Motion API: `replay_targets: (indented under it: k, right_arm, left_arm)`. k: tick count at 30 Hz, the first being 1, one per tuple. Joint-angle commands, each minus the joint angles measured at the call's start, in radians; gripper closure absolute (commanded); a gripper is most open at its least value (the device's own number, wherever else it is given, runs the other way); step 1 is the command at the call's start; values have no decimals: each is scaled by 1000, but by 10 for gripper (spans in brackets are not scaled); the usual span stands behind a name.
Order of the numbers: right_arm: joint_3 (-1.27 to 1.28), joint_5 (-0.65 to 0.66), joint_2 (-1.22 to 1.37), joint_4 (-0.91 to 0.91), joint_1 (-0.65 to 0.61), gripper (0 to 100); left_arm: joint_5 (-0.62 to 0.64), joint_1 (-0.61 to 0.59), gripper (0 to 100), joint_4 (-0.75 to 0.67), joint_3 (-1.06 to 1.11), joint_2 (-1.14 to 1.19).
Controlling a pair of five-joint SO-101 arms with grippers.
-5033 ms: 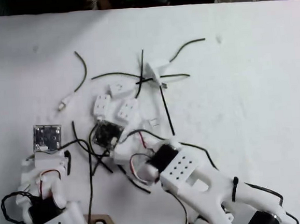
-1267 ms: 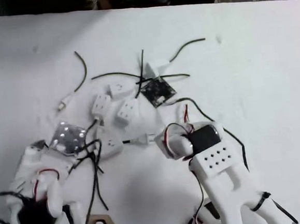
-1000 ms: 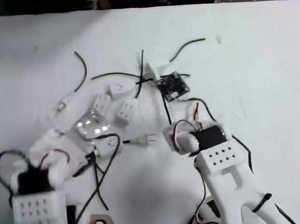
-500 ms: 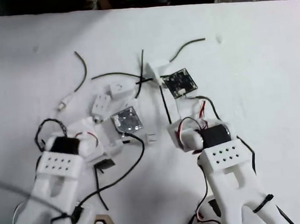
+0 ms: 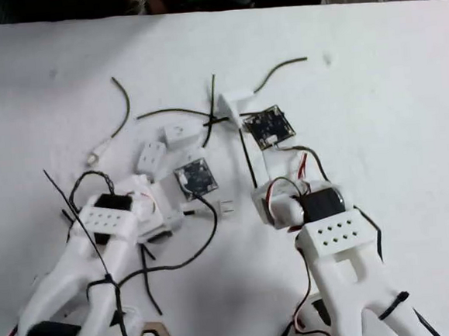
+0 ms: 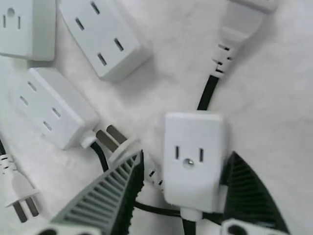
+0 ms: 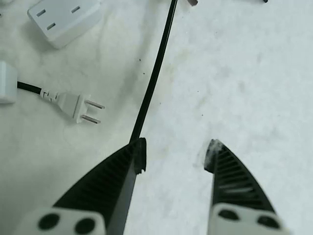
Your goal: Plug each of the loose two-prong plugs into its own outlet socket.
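My left gripper [image 6: 186, 156] is open, its jaws standing on either side of a white outlet socket [image 6: 193, 161] that lies flat on the table. A loose two-prong plug [image 6: 115, 142] lies just beside one finger. Three more sockets [image 6: 102, 36] [image 6: 54, 107] [image 6: 24, 27] lie beyond it, and another plug [image 6: 19, 200] is at the edge. My right gripper [image 7: 176, 149] is open over bare table, with nothing in it. A white two-prong plug [image 7: 78, 108] lies a little way off, beside a black cord [image 7: 154, 78]. In the high view this plug [image 5: 226, 207] lies between the two arms.
Loose black cords [image 5: 166, 113] cross the middle of the white table [image 5: 389, 85]. A further socket [image 5: 235, 101] sits at the far side of the cluster, and a small plug on a cord [image 5: 95, 157] lies to the left. The far right of the table is bare.
The left arm has swung right from the table's left front into the socket cluster and now straddles a socket. The right arm moved away to the right and has since barely shifted.
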Motion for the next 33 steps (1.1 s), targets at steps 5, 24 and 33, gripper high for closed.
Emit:
replay_targets:
  k: [5,24,33]
  right_arm:
    - [-3,-6,-21,-13,10,800]
    - [-3,-6,-27,-10,12,800]
    - [-2,-6,-19,-10,12,800]
  left_arm:
    - [-9,24,937,15,-54,-4]
    - [180,280,959,801,-365,-5]
    - [184,308,845,760,-345,-5]
